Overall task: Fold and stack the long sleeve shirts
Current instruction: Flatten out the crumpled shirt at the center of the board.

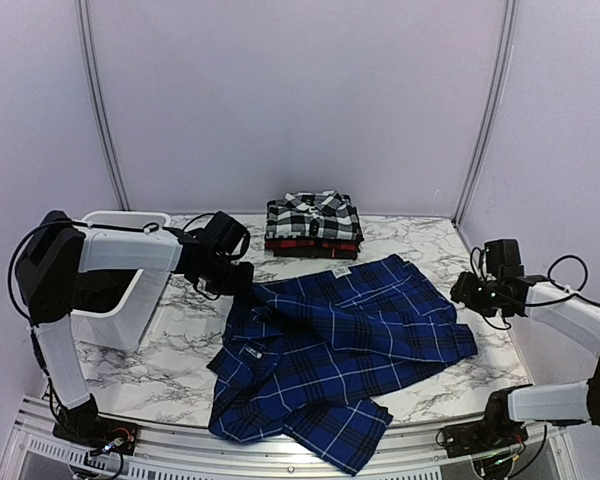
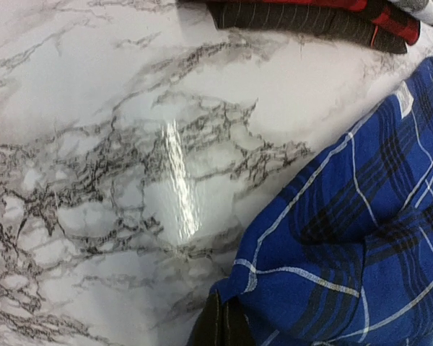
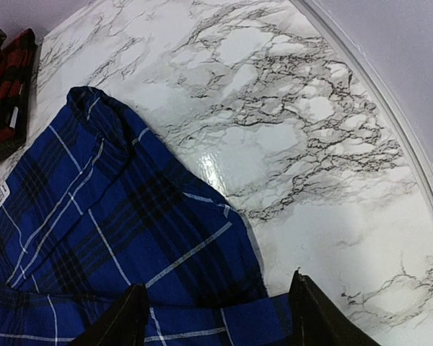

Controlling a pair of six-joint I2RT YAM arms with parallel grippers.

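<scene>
Blue plaid shirt (image 1: pixel 340 340): spread rumpled at table (image 1: pixel 170 330) centre. Left gripper (image 1: pixel 242 282): clamped fully on shirt edge at 10 o'clock. Right gripper (image 1: pixel 470 290): at 3 o'clock, fingers (image 3: pixel 130 321) well parted over shirt hem, gripping nothing. Black-and-white check shirt (image 1: pixel 313 213): folded atop red-and-black shirt (image 1: pixel 310 245) at 12 o'clock. Finger gap: right wrist view only. White tub (image 1: pixel 130 300) at 9 o'clock: top view only.
</scene>
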